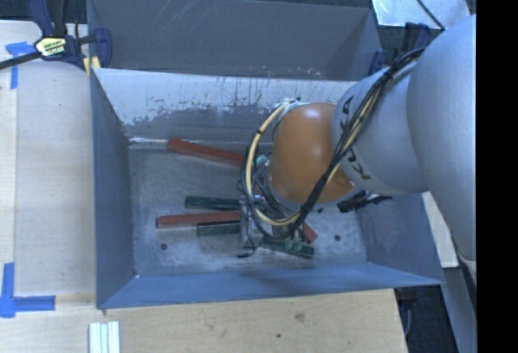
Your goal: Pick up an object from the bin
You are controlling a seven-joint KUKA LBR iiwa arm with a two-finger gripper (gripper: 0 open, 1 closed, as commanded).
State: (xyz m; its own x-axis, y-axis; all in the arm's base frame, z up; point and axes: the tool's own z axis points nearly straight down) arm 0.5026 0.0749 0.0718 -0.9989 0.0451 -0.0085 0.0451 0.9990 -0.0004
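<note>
Camera view. The end effector (249, 244) is down at the floor of the bin (113, 206), near the front wall. The orange cover (303, 153) and the cables (261, 141) on the wrist hide most of it, so I cannot tell whether it is released or clenched, nor whether anything is in it. The cover also hides the bin floor to the upper right of the end effector.

Count, as far as I can see: five loose things.
- Two red-brown bars: the upper red-brown bar (206, 152) well up and left of the end effector, the lower red-brown bar (194, 221) left of it.
- One dark green bar (209, 202), up and left of it, its right end lost behind the cables.
- One short dark bar (217, 229), just left of it.
- One green piece (293, 249), just right of it and hard to make out.

Nearest is the green piece. The short dark bar lies flat, with its long axis running left to right, almost level in the view. Its right end points at the end effector; I cannot tell if they touch.
</note>
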